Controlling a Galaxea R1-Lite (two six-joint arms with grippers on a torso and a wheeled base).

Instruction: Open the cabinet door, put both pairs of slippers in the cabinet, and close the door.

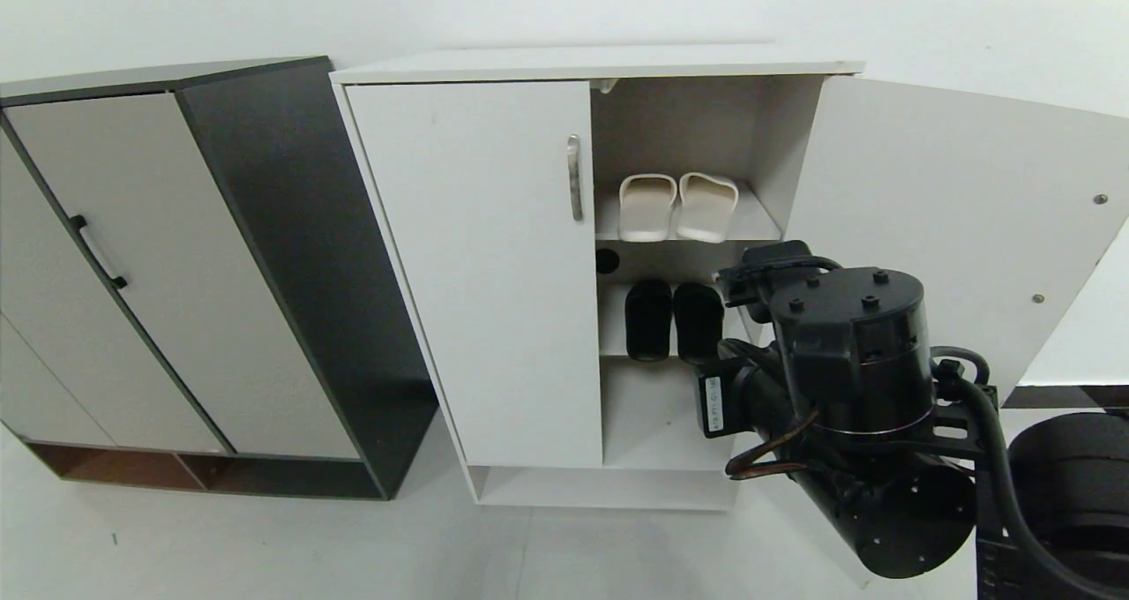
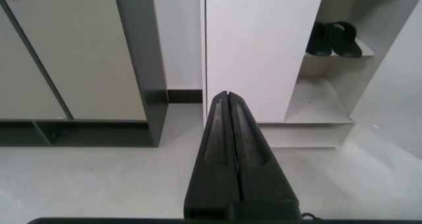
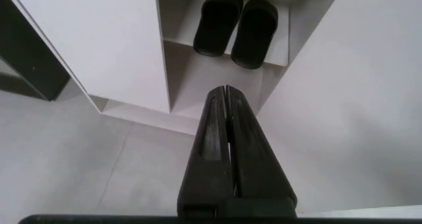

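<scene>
The tall white wooden cabinet (image 1: 600, 60) stands against the wall, beside a dark grey cabinet (image 1: 291, 256). Its flat white right door (image 1: 953, 212) is swung wide, leaving the shelves exposed; the left door (image 1: 476, 265) is shut. 2 pairs lie fully inside: the cream rubber slippers (image 1: 677, 207) side by side on the upper shelf, the black rubber slippers (image 1: 675, 320) on the shelf below, so I judge only the closing is left. The right claw (image 3: 225, 90), fingers pressed together and empty, hangs near the open door, probably placed to push it. The left claw (image 2: 227, 94), also together and empty, is held low before the shut door
</scene>
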